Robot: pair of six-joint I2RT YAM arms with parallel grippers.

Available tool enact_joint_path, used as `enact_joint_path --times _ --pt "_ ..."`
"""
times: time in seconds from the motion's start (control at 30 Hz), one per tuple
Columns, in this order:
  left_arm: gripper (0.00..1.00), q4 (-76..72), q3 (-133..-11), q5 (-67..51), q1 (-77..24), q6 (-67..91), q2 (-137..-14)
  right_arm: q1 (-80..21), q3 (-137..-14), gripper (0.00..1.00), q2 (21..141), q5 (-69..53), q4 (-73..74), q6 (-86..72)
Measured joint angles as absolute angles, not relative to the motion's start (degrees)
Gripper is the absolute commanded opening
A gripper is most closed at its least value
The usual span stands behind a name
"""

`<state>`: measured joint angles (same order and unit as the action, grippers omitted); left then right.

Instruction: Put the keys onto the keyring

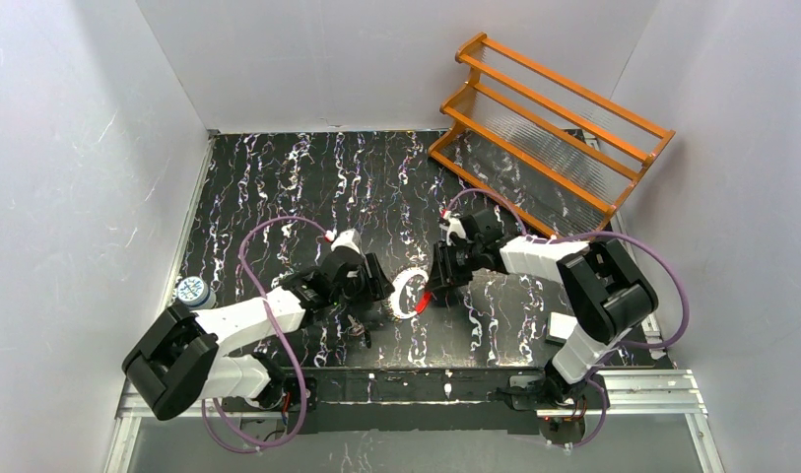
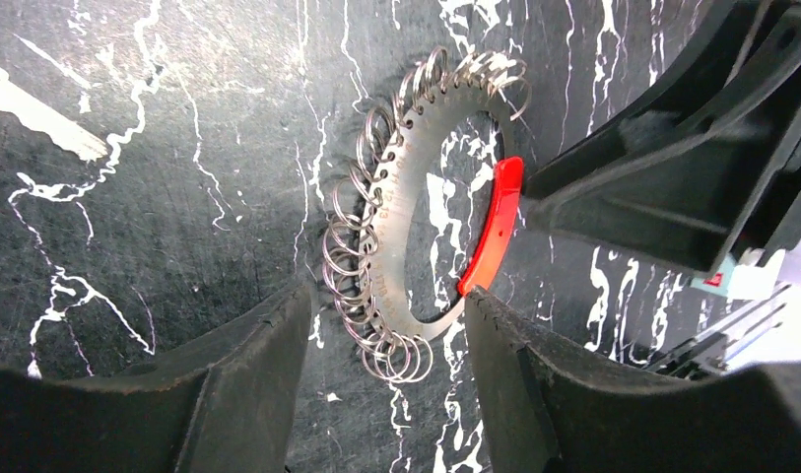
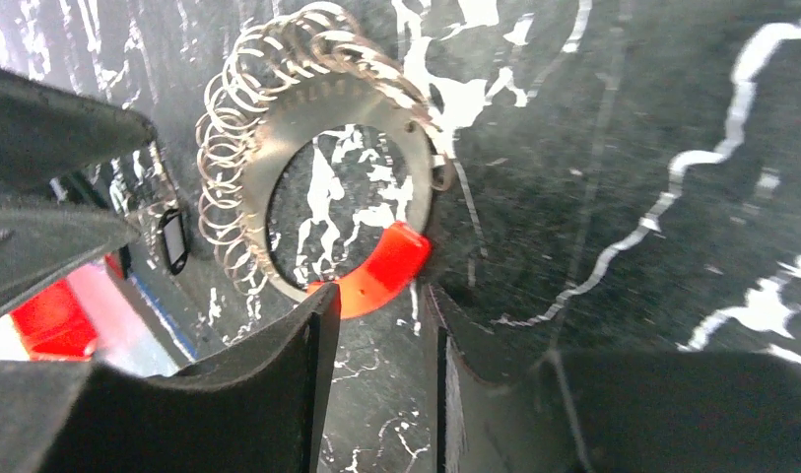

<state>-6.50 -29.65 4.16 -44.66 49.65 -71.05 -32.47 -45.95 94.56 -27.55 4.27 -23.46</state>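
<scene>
The keyring [image 1: 409,293] is tilted over the black marbled table, a silvery crescent [image 2: 401,212] strung with several small wire rings and closed by a short red section [image 2: 495,225]. My left gripper [image 2: 386,310] is open, its fingers [image 2: 248,379] on either side of the ring's lower end without clamping it. From the opposite side my right gripper [image 3: 376,310] is open too, with the red section [image 3: 381,268] right at its fingertips [image 3: 302,340]. One small key [image 1: 356,326] with a dark part lies on the table near the left gripper [image 1: 381,284]. No other key shows.
An orange slatted rack [image 1: 554,123] stands at the back right. A small round blue-and-white object [image 1: 191,291] sits by the left table edge. A white square piece [image 1: 561,326] lies near the right arm's base. Purple cables loop beside both arms.
</scene>
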Motion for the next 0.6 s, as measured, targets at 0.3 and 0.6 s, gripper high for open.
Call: enact_joint_path --times 0.3,0.6 --pt "0.59 -10.26 -27.44 -0.73 -41.3 51.37 -68.88 -34.92 -46.72 0.52 96.51 -30.98 3.22 -22.94" --pt "0.61 -9.45 -25.02 -1.37 -41.3 50.83 -63.96 -31.4 -46.72 0.53 94.54 -29.21 3.77 -22.26"
